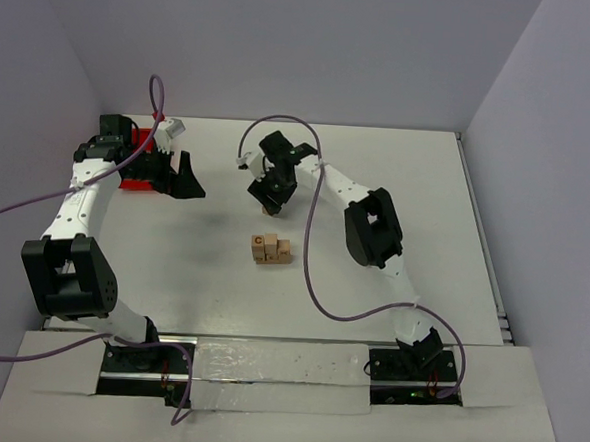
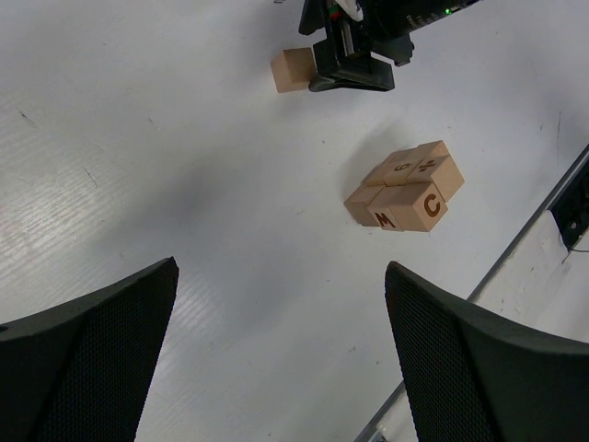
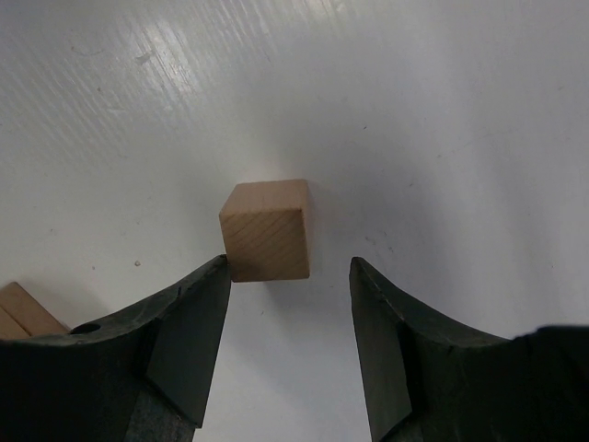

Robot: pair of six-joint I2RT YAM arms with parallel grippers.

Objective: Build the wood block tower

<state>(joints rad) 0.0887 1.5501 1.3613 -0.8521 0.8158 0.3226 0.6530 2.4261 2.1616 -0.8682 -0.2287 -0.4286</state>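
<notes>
A cluster of several light-tan lettered cubes (image 1: pixel 271 249) sits mid-table; it also shows in the left wrist view (image 2: pixel 405 189). One plain loose cube (image 3: pixel 267 230) lies on the table behind it, also seen in the left wrist view (image 2: pixel 293 70). My right gripper (image 3: pixel 287 267) is open and low over this cube, which sits just at the fingertips, against the left finger (image 3: pixel 198 313) and apart from the right one. In the top view the right gripper (image 1: pixel 273 195) nearly hides the cube. My left gripper (image 1: pixel 182 179) is open and empty, held above the table at the far left.
A red bin (image 1: pixel 135 174) stands at the far left, partly hidden behind the left arm. A corner of the block cluster (image 3: pixel 20 313) shows at the left edge of the right wrist view. White walls enclose the table.
</notes>
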